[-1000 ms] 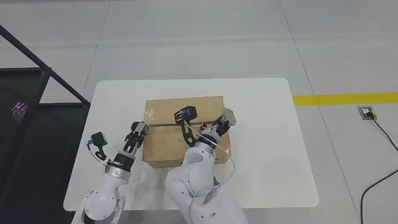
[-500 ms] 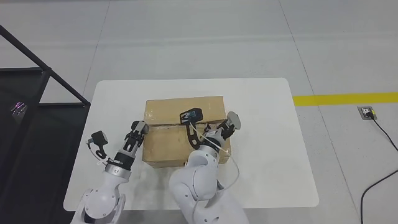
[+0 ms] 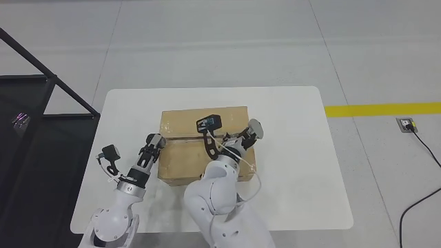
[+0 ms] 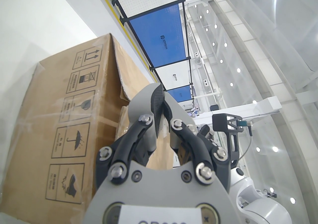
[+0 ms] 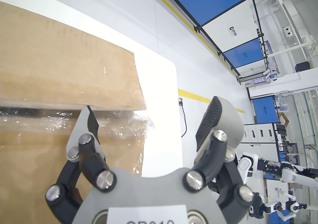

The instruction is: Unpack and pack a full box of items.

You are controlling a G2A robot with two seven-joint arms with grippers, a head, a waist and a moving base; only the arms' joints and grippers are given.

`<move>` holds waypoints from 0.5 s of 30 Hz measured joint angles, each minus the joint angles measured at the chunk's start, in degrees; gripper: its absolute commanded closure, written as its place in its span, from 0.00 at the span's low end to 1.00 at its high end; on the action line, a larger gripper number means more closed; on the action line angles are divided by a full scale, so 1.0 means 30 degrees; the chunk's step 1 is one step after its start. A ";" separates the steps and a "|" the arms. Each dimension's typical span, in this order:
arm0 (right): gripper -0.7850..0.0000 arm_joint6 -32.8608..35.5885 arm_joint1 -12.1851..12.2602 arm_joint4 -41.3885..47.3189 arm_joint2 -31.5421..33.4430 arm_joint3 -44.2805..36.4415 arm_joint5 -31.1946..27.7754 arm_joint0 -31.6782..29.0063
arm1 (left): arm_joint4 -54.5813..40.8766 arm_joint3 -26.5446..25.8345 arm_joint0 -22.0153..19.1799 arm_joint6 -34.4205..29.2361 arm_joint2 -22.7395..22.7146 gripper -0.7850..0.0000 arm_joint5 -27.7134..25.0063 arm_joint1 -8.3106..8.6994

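Right, the brown cardboard box (image 3: 186, 120), clear tape crinkled across its top seam, sits in the middle of the white rounded table (image 3: 296, 179). The left gripper (image 3: 154, 143) is close in at the box's left end wall, the side with the printed handling symbols. Its black-padded fingers (image 4: 157, 101) are pressed together at the tips; whether a scrap of tape is pinched there, I can't make out. At the other end, the right gripper (image 5: 151, 120) hovers spread wide and holding nothing at the box's right edge, one finger above the taped seam, the other past the cardboard over the table.
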 measured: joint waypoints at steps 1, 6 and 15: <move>0.00 0.0028 -0.0026 0.0025 0.0016 0.0131 0.0000 0.0083 | -0.0007 0.0006 0.0003 -0.0010 0.0002 1.00 0.0007 0.0001; 0.00 0.0159 -0.0170 0.0235 0.0215 0.0795 0.0131 0.0494 | -0.0055 0.0063 -0.0022 -0.0079 0.0029 1.00 0.0063 0.0003; 0.00 0.0159 -0.0296 0.0720 0.0520 0.1464 0.0053 0.0770 | -0.0128 0.0181 -0.0116 -0.0141 0.0027 0.90 0.0135 0.0010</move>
